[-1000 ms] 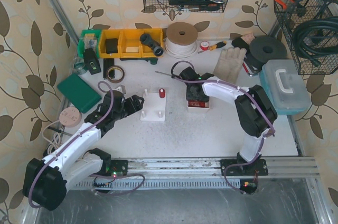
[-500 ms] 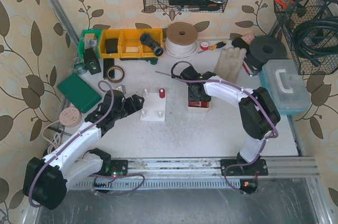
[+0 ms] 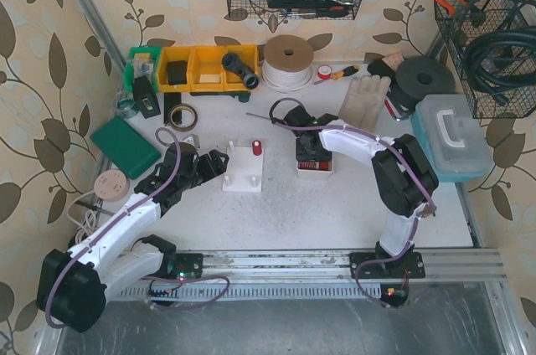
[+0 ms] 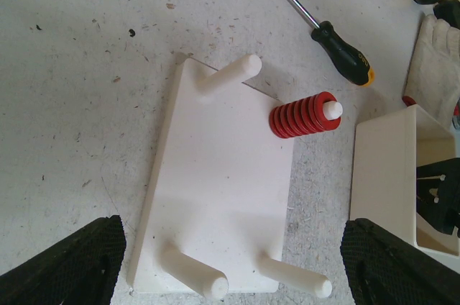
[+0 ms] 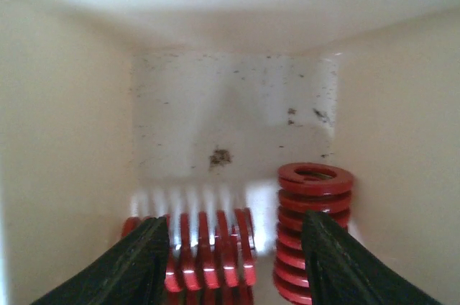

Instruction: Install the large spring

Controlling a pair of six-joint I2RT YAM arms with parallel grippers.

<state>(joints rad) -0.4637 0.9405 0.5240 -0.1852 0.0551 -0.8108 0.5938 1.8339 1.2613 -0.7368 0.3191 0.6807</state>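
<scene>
A white peg board (image 3: 244, 168) lies mid-table with a small red spring (image 3: 256, 149) on its far right peg. In the left wrist view the board (image 4: 223, 197) lies between my open left gripper (image 4: 237, 276)'s fingers (image 4: 72, 262), and the spring on its peg (image 4: 302, 116) shows. My right gripper (image 3: 307, 147) reaches down into a white bin (image 3: 325, 167). In the right wrist view it (image 5: 241, 262) is open, with a red spring lying on its side (image 5: 208, 247) between the fingers and an upright, wider red spring (image 5: 313, 204) by the right finger (image 5: 345, 262).
A black-handled screwdriver (image 4: 323, 24) lies beyond the board. A glove (image 3: 362, 97), a cord reel (image 3: 287, 60) and yellow bins (image 3: 201, 69) line the back. A green box (image 3: 126, 146) sits on the left, a plastic case (image 3: 452, 133) on the right.
My right gripper has shifted slightly over the white bin and back. The left arm and the board have not moved.
</scene>
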